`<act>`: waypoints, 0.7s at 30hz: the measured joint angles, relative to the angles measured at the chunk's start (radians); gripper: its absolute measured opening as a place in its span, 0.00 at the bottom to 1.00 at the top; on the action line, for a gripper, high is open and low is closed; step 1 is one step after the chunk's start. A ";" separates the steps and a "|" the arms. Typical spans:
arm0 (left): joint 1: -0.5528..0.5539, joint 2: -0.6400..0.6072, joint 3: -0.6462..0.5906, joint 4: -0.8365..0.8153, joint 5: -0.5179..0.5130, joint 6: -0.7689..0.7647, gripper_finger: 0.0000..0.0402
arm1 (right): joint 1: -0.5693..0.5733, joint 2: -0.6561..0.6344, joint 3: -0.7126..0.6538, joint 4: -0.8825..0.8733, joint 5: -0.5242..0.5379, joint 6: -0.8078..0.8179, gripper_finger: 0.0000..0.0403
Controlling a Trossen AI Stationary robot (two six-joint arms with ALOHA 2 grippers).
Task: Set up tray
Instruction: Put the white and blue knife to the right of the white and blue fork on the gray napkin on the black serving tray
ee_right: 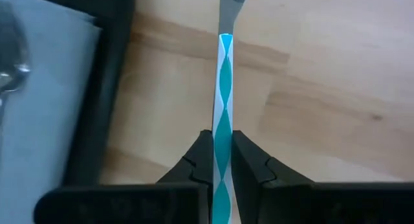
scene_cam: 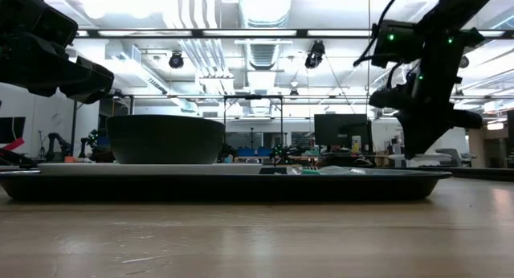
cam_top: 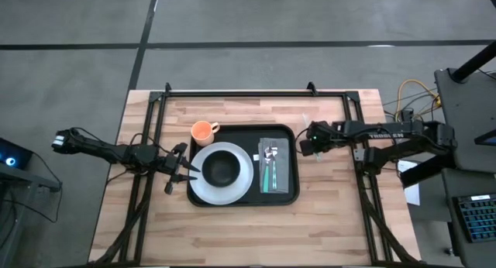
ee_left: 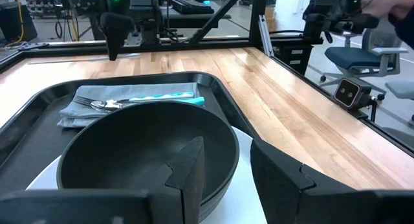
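The black tray (cam_top: 293,192) lies in the middle of the wooden table. On it stand a white plate (cam_top: 239,187) carrying a black bowl (cam_top: 221,170), an orange cup (cam_top: 203,132) at the far left corner, and a grey napkin (cam_top: 280,173) with two pieces of cutlery (cam_top: 269,154) lying on it. My left gripper (cam_top: 190,170) (ee_left: 226,146) is open at the plate's left rim, level with the bowl (ee_left: 142,146), and touches nothing that I can see. My right gripper (cam_top: 307,142) (ee_right: 222,136) hangs just right of the tray's right rim (ee_right: 110,88), shut on a utensil with a teal-and-white handle. My right gripper pinches the utensil's teal-and-white handle (ee_right: 223,107) between its two fingers, coming from above. The handle runs out past the fingertips, along them, to its grey metal part (ee_right: 231,4). It sits over bare wood beside the tray; whether it touches the table I cannot tell.
Black frame rails (cam_top: 159,121) run along the table's left, right and far sides. Bare wood (cam_top: 248,229) stretches from the tray to the table's near edge. In the left wrist view, a person's hand (ee_left: 396,0) and an office chair (ee_left: 372,56) show beyond the table.
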 joint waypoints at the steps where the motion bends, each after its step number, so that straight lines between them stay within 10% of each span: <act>1: 0.000 0.000 0.000 0.000 0.000 0.000 0.27 | 0.016 0.000 0.004 0.000 0.004 0.021 0.04; 21: 0.000 0.000 0.000 0.000 0.000 0.000 0.27 | 0.358 0.116 0.113 -0.041 0.055 0.552 0.04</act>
